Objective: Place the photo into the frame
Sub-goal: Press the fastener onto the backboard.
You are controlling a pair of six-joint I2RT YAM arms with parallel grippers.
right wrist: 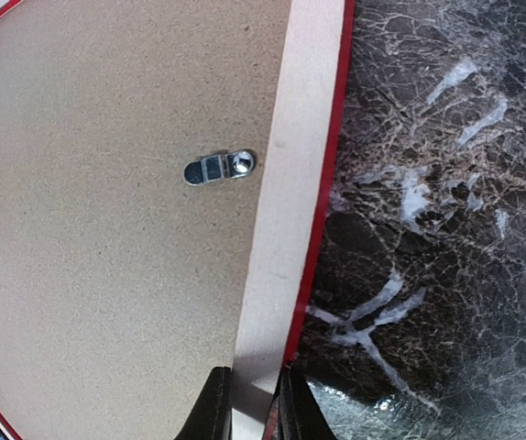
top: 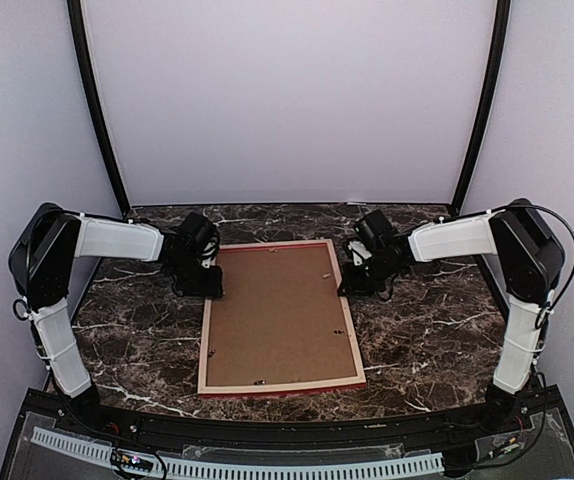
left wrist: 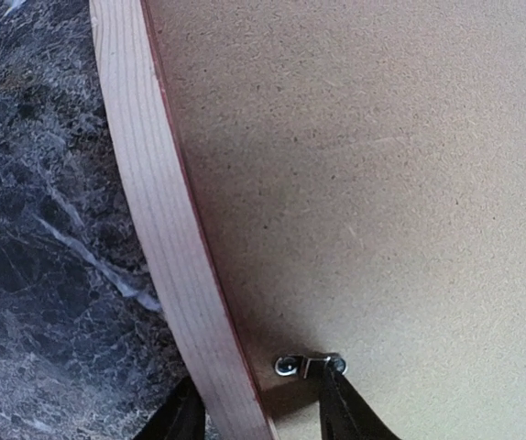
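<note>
Frame (top: 282, 384) lies face down on marble table (top: 417, 330), between the two arms, long axis running away from the bases, slightly skewed. Pale wood back is up, w/ red showing along the outer edges. Brown board (top: 277, 315) sits inside the frame and fills the opening.

L gripper (top: 207, 285) is at the L rail, near the far end. In the wrist view the jaws are spread and straddle the rail: outer finger (left wrist: 185, 417) over the table side, inner finger (left wrist: 345, 408) over the board, w/ a gap to the rail. Not pinching. L clip (left wrist: 309, 365) is just beside the inner finger.

R gripper (top: 352, 285) is at the R rail, near the far end. Jaws are pressed onto the rail from both sides, pinching the frame. R clip (right wrist: 220, 168) lies flat on the board, pivot end beside the rail.
</note>
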